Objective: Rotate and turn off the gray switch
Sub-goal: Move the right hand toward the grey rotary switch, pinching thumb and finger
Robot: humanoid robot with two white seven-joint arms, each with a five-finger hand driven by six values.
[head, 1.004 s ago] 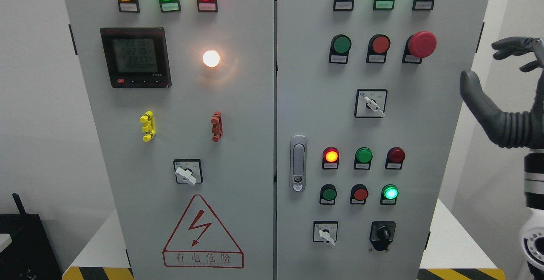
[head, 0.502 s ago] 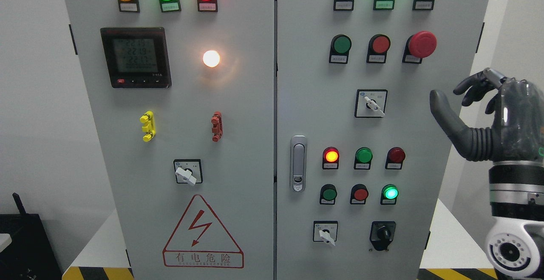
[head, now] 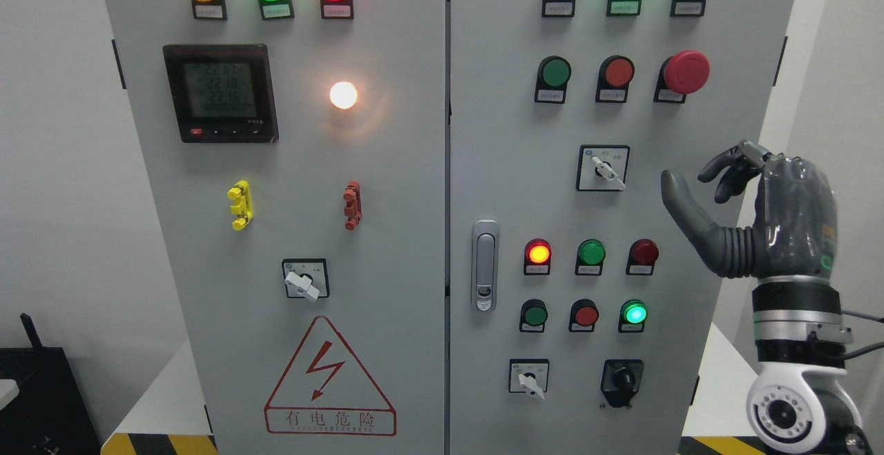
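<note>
A grey electrical cabinet (head: pixel 387 186) with two doors fills the view; each door carries lamps, push buttons and rotary switches. The right robot hand (head: pixel 753 217) is raised at the right edge of the cabinet, arm rising from the lower right; its thumb is spread wide toward the panel, its fingers (head: pixel 725 168) loosely curled, and it holds nothing; the left robot hand is out of view.

Several grey-handled rotary switches show, and the task does not say which is meant; the nearest to the hand is the upper right switch (head: pixel 603 168), on the right door just left of the thumb and apart from it, its pale handle pointing down and to the right. Others sit on the lower right door (head: pixel 529 377) and the left door (head: pixel 304 279); a black selector (head: pixel 622 377) sits low on the right door.

Judged from this, the step is the approach; to do it well the hand should travel left and forward until thumb and forefinger bracket the handle, pinch its flats squarely, then twist about the switch's own axis; it should stay clear of the red mushroom button (head: pixel 685 72) above and the indicator lamps (head: pixel 591 253) below.
</note>
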